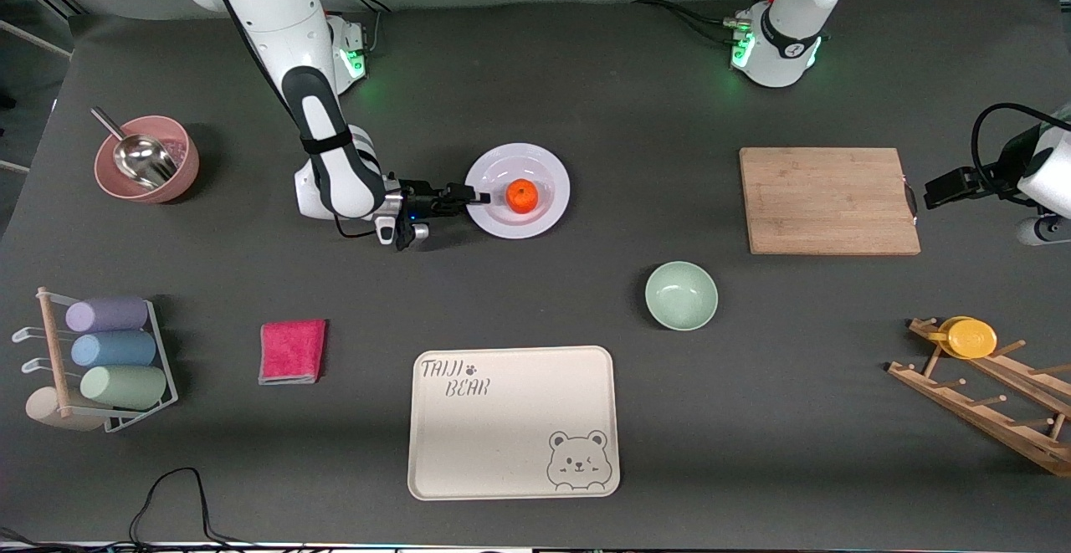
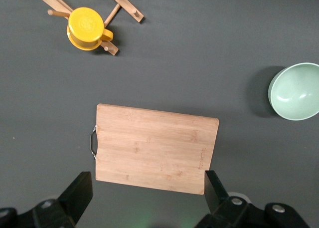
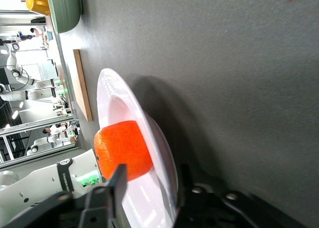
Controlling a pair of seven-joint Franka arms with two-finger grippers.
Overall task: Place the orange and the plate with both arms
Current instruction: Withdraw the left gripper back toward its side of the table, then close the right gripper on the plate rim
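Front view: the orange (image 1: pixel 522 196) sits on the plate (image 1: pixel 548 206) at centre frame on the dark worktop (image 1: pixel 586 84). The right gripper (image 1: pixel 479 197) is closing on the plate's rim. The left gripper (image 1: pixel 935 193) hangs at the right edge, beside a cutting board (image 1: pixel 828 200).

Left wrist view: the left gripper's fingers (image 2: pixel 77 194), spread wide, hang over the cutting board (image 2: pixel 155 148).

Right wrist view: the right gripper (image 3: pixel 149 185) is closing on the plate (image 3: pixel 112 96) rim, with the orange (image 3: pixel 122 149) close by.

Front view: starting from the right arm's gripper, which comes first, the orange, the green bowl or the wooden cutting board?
From the right gripper at the plate's rim:
1. Orange, on the plate just past the gripper.
2. Green bowl, nearer the front camera, toward the left arm's end.
3. Cutting board, farther toward the left arm's end.
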